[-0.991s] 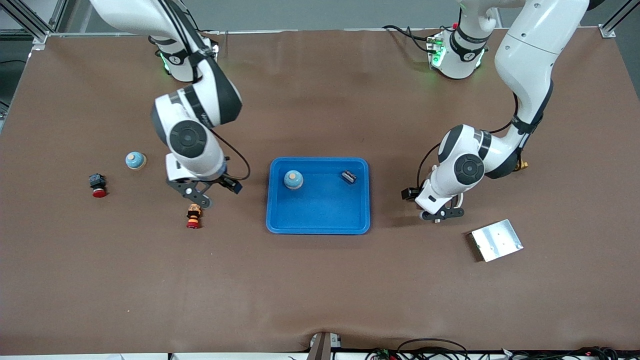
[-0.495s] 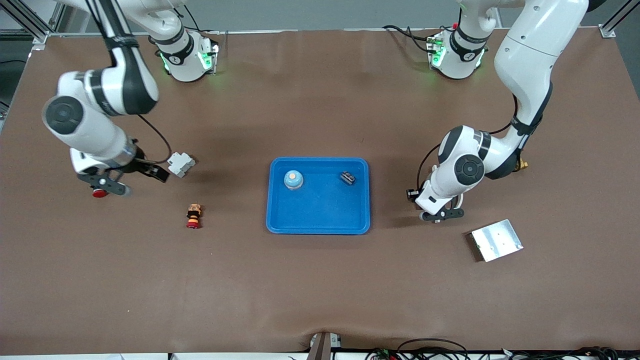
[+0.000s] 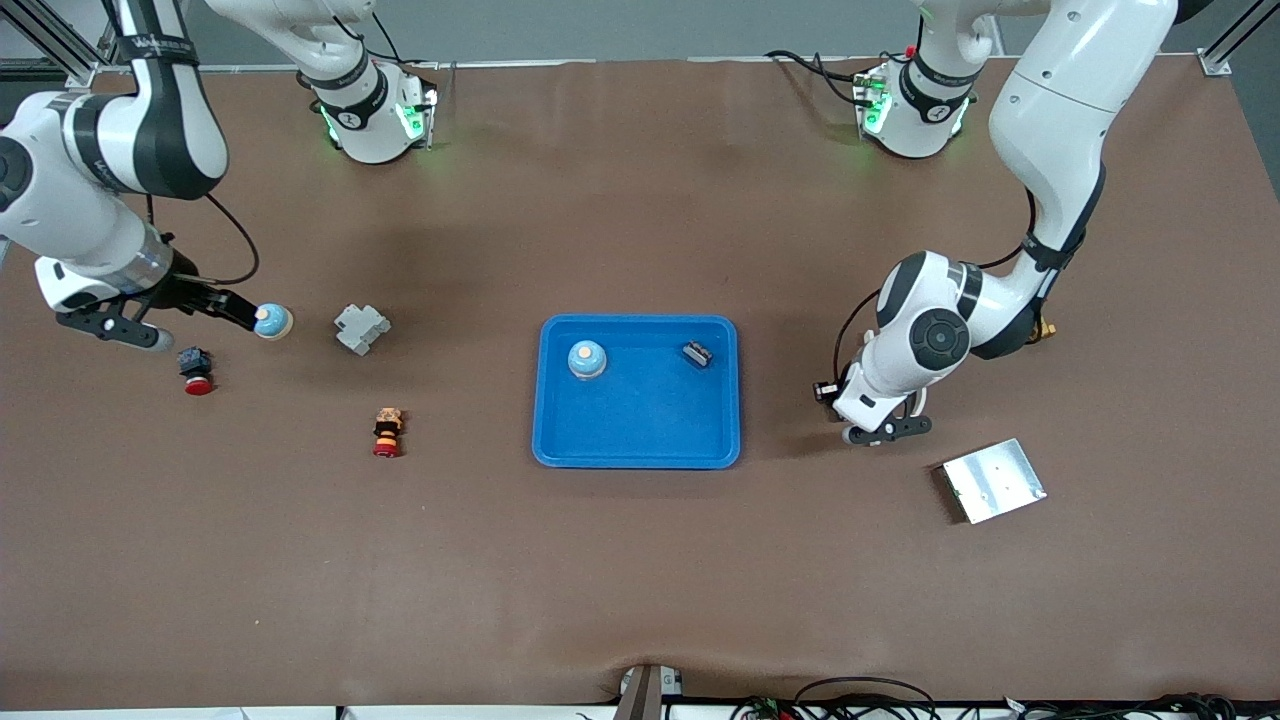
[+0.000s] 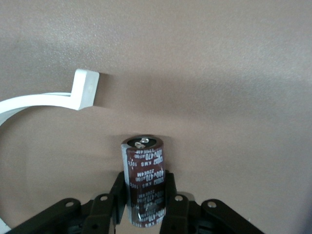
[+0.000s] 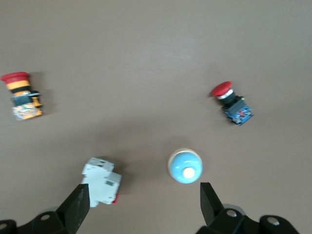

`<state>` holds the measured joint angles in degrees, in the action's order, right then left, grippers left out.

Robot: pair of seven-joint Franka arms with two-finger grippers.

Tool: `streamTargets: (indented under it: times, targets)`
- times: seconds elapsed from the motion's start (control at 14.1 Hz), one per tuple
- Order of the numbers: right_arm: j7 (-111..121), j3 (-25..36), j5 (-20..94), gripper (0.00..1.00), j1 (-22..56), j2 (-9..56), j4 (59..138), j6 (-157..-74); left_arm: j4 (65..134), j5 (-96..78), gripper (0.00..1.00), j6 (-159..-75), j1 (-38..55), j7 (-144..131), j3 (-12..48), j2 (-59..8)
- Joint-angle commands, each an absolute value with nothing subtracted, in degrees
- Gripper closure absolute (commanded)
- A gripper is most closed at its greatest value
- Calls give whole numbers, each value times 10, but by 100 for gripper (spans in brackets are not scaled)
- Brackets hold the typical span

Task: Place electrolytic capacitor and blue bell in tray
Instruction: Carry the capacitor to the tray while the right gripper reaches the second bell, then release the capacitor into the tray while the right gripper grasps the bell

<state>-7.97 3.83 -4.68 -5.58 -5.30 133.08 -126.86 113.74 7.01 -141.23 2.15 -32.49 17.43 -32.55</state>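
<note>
Clamped around the electrolytic capacitor (image 4: 143, 168) with the left gripper (image 4: 144, 195), one black finger (image 4: 119, 195) pressed to each side of the can. Over bare table between the tray (image 3: 636, 460) and the silver plate (image 3: 993, 480), low down, toward the left arm's end. Cannot tell whether the can stands on the brown table (image 3: 640, 580) or hangs just clear of it.

Capacitor: upright cylinder, dark brown glossy sleeve with pale lettering down its side, black top with two small silver terminals. Outside the tray. Near it in the left wrist view, a white curved strip (image 4: 78, 92) with a squared end; cannot tell what it is.

Blue bell (image 3: 587, 359): pale blue dome with a cream button on top, standing inside the tray, in the part farther from the front camera and toward the right arm's end. Also inside, apart from it, a small dark part (image 3: 697, 353) with a pale top.

Right gripper (image 5: 144, 207) spread wide, holding nothing, up over the table at the right arm's end. Below it, a second blue bell (image 5: 185, 166) of the same look, just beside a grey-white breaker (image 5: 101, 181). Nearer the front camera than these, a red push button (image 5: 231, 102) on a dark body and a red-and-orange button (image 5: 22, 100).
</note>
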Motion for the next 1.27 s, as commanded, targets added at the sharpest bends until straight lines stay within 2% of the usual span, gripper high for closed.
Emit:
streamTargets:
  times: [0.0, 0.28, 0.57, 0.85, 1.2]
  targets:
    - [-46, 27, -47, 0, -90, -82, 1377, -1302, 1134, 65, 100, -1396, 20, -339, 178, -298]
    - [-12, 32, -42, 0, -113, -95, 1427, -1356, 1079, 66, 100, -1366, 39, -436, 184, -294]
    - [55, 61, 9, 0, -119, -86, 1454, -1401, 984, 62, 100, -1290, 81, -559, 185, -308]
    - [83, 64, 28, 0, -129, -77, 1480, -1448, 934, 61, 100, -1286, 123, -650, 185, -328]
    - [84, 64, 27, 0, -128, -41, 1517, -1539, 884, 63, 100, -1288, 182, -708, 185, -386]
